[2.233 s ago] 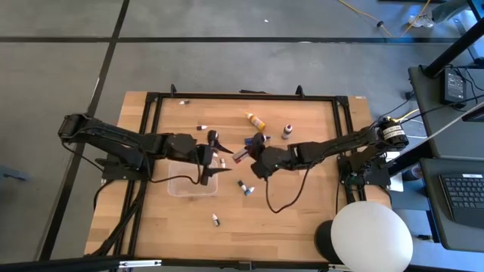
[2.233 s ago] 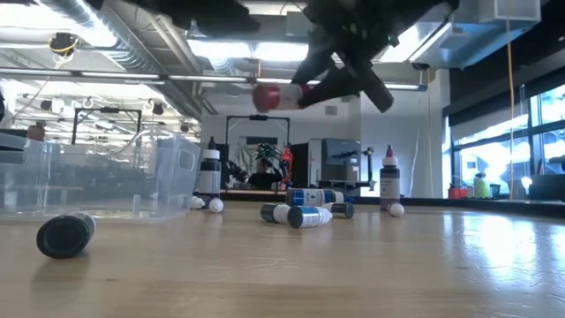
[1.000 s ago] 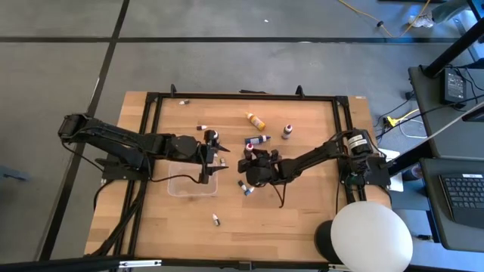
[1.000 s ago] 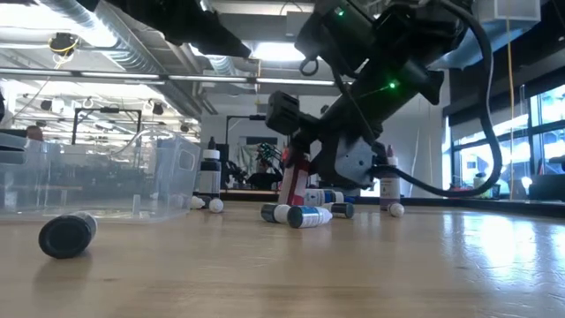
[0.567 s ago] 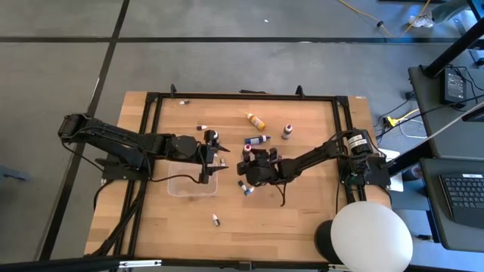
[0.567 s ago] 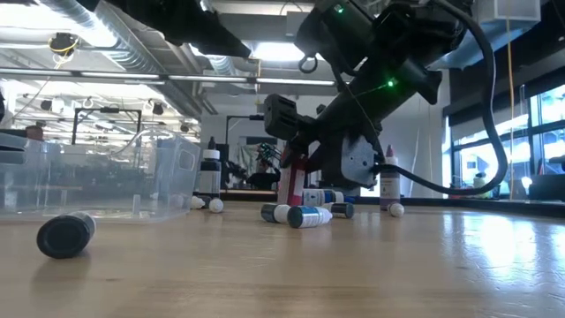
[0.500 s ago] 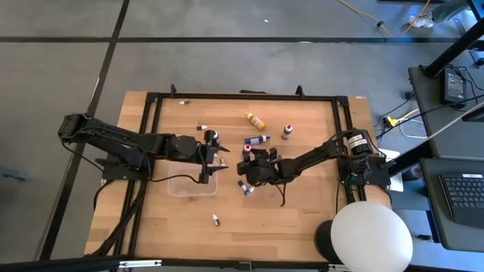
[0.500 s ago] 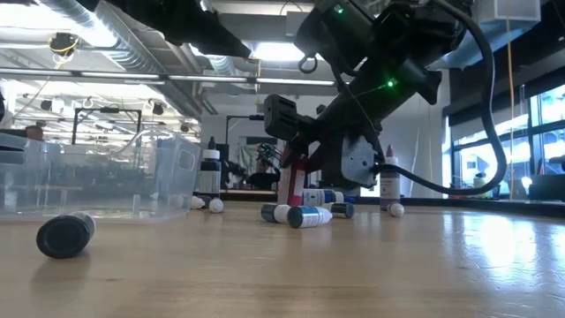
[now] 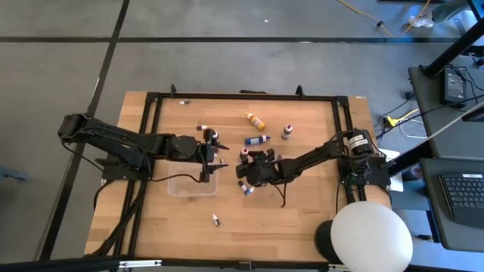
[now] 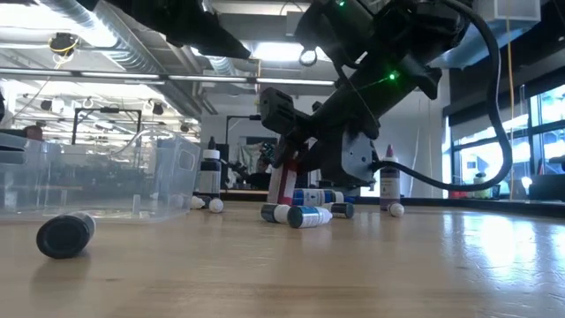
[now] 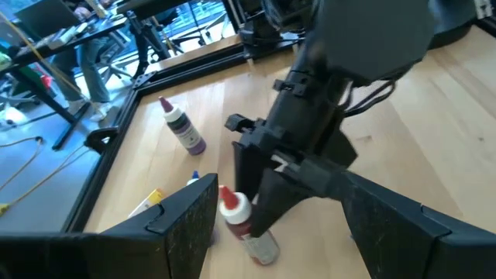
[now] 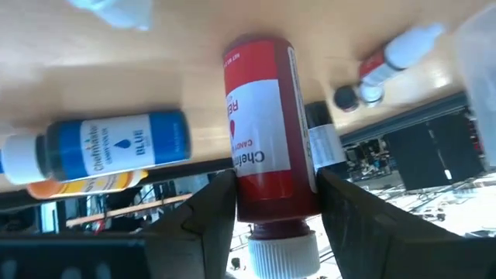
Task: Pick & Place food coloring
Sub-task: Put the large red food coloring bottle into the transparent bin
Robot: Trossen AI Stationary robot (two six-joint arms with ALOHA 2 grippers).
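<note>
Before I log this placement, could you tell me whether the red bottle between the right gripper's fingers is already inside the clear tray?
No, the red bottle stands on the table, outside the clear tray.

— Can you read any words on the little bottles?

— Yes. The red bottle (image 12: pixel 270 128) has a white label. I can read "RE" and then "Chefma", but the rest is cut off.

— And the blue bottle (image 12: pixel 108 146)?

— It says "Chefmaster" and "BLUE", with a small drop picture between them.

— Anything else?

— No, the other labels are too small to read.
</note>
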